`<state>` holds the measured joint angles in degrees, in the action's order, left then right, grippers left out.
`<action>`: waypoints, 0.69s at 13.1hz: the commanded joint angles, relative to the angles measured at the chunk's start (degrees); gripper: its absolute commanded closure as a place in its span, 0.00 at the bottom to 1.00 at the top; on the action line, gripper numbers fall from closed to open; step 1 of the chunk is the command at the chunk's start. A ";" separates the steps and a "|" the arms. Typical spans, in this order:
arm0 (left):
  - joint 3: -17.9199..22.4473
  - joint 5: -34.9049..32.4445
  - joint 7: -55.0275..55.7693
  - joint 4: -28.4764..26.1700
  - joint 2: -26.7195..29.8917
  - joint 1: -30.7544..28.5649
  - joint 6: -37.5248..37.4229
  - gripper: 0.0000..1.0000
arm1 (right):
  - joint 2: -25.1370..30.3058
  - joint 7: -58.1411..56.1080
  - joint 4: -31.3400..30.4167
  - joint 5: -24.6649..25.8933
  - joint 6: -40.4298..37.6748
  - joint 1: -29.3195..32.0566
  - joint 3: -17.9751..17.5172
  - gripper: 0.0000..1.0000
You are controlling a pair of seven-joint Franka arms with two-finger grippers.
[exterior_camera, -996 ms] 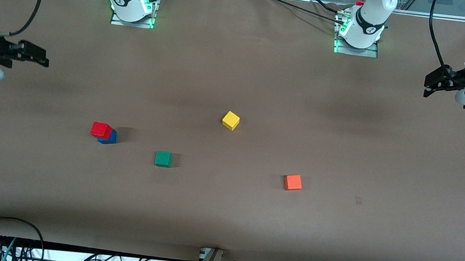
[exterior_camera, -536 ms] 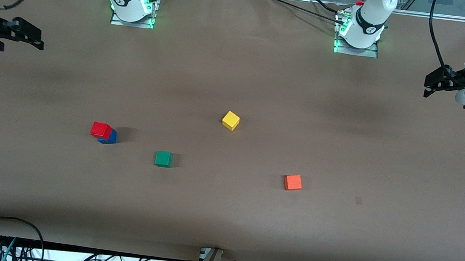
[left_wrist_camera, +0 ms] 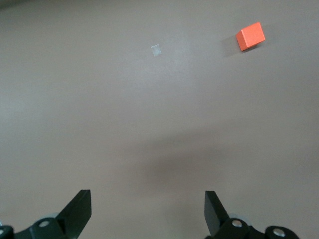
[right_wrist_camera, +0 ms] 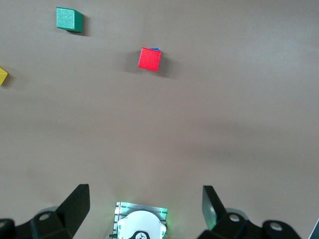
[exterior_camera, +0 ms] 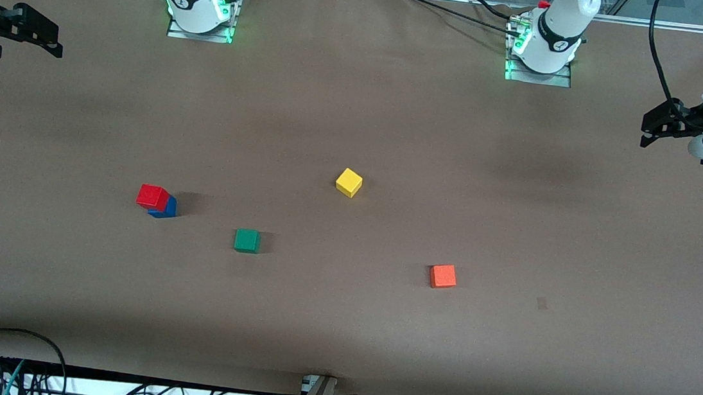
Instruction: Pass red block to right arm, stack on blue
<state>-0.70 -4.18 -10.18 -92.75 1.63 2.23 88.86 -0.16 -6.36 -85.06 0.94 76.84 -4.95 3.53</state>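
Observation:
The red block [exterior_camera: 152, 196] rests on top of the blue cube [exterior_camera: 165, 208], set a little askew, on the table toward the right arm's end. In the right wrist view the red block [right_wrist_camera: 149, 59] covers all but a sliver of the blue cube [right_wrist_camera: 155, 49]. My right gripper [exterior_camera: 44, 39] is open and empty, raised at the table's edge at the right arm's end, well away from the stack. My left gripper [exterior_camera: 651, 128] is open and empty, raised over the table's left arm's end, waiting.
A green cube [exterior_camera: 247, 240] lies beside the stack, slightly nearer the front camera. A yellow cube [exterior_camera: 349, 182] sits mid-table. An orange cube [exterior_camera: 443, 276] lies toward the left arm's end. The arm bases [exterior_camera: 201, 12] stand along the farthest edge of the table.
My right gripper has drawn up and away from the stack toward the table's edge. The stack and the left arm have not moved.

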 commanded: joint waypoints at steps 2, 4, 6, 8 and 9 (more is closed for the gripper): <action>0.08 0.66 0.43 0.91 -0.40 0.05 -0.36 0.00 | -0.01 0.65 -0.11 0.64 -0.91 1.09 -0.80 0.00; 0.08 0.66 0.51 0.91 -0.40 0.14 -0.36 0.00 | -0.80 0.65 1.12 0.29 -0.91 1.17 -0.71 0.00; -0.01 0.66 1.56 0.91 -0.40 0.14 -0.36 0.00 | -0.89 0.65 1.30 0.20 -0.82 1.35 -0.63 0.00; -0.09 0.66 4.55 0.91 -0.40 0.23 -0.36 0.00 | -0.89 0.82 1.30 0.28 -0.73 1.44 -0.63 0.00; -0.09 0.57 4.47 0.91 -0.40 0.32 -0.36 0.00 | -0.89 0.73 1.30 0.29 -0.82 1.44 -0.63 0.00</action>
<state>-0.75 -4.18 -7.24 -92.75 1.63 2.26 88.86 -0.57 -6.30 -85.03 0.95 76.79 -4.36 3.53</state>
